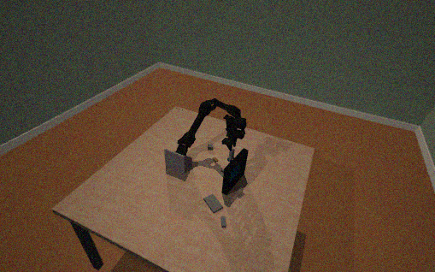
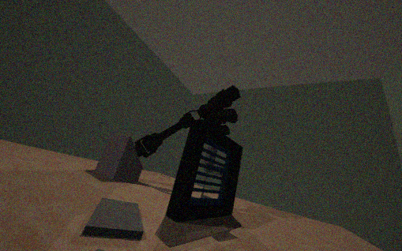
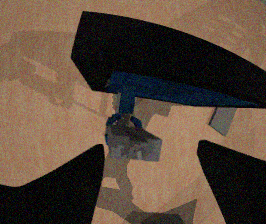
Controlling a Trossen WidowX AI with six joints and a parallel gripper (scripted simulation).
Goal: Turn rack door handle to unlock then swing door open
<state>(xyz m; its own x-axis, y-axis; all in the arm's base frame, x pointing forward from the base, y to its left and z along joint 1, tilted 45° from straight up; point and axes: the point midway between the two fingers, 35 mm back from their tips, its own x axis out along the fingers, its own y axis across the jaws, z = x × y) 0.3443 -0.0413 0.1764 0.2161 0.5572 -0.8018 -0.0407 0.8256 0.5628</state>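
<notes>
The black rack frame (image 1: 241,164) (image 2: 181,177) (image 3: 149,50) stands upright on the table (image 1: 147,205). The blue door (image 3: 159,90) lies along the frame and looks shut. The grey handle (image 1: 231,155) (image 3: 146,148) sticks out from the door on a blue stem (image 3: 126,102). My gripper (image 1: 231,148) (image 3: 152,149) is open and points down above the handle. In the wrist view the handle shows between the two fingertips, nearer the left one, with a gap to each. Whether the fingertips reach down beside it is hard to tell. The gripper's fingers are hidden in the exterior view.
A grey upright panel (image 1: 176,164) (image 2: 114,159) stands near the arm's base. A flat grey slab (image 1: 213,203) (image 2: 116,217) and a small grey block (image 1: 223,221) lie on the rack's other side. Another small grey block (image 1: 210,146) lies on the arm's side.
</notes>
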